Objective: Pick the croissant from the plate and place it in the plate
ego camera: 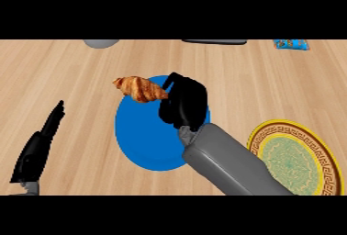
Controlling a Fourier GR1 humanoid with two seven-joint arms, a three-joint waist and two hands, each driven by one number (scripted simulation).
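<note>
A golden-brown croissant (140, 88) shows over the upper left rim of the blue plate (146, 137), which lies in the middle of the wooden counter. My right hand (183, 103) reaches across that plate from the lower right, and its fingers curl round the croissant's right end. The hand and forearm hide the blue plate's right side. A second plate (293, 158), green in the middle with a gold patterned rim, lies at the lower right. My left hand (37, 147) rests open at the left edge, fingers pointing up, away from both plates.
Along the far edge of the counter are a grey rounded object (102, 43), a flat dark object (214, 41) and a blue packet (291, 44). Bare wood lies between the two plates and left of the blue one.
</note>
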